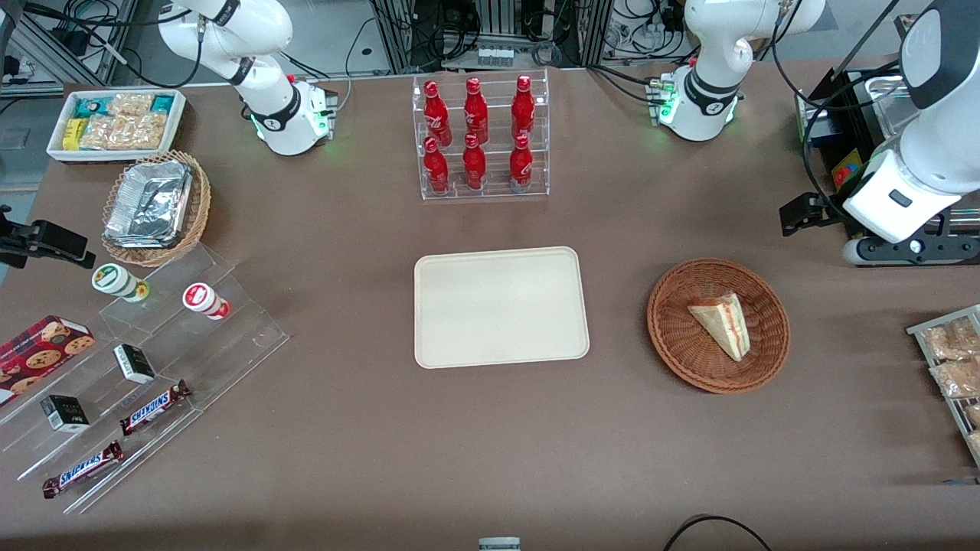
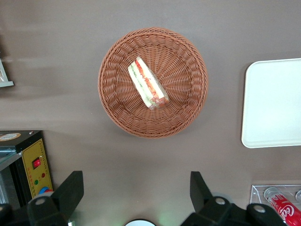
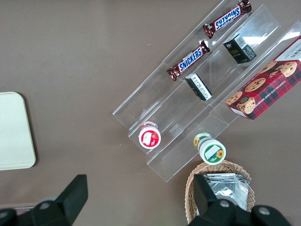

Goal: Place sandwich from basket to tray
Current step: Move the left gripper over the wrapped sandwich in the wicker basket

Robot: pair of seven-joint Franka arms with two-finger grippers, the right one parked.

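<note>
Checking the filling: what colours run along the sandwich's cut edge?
Red and green, clearest in the left wrist view of the sandwich.

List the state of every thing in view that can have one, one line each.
sandwich: lying in the basket, not gripped
basket: upright on the table, holding only the sandwich
tray: flat on the table, nothing on it
gripper: open, raised above the table, holding nothing
cola bottles: standing upright in the clear rack, capped
foil container: sitting in the tan wicker basket
</note>
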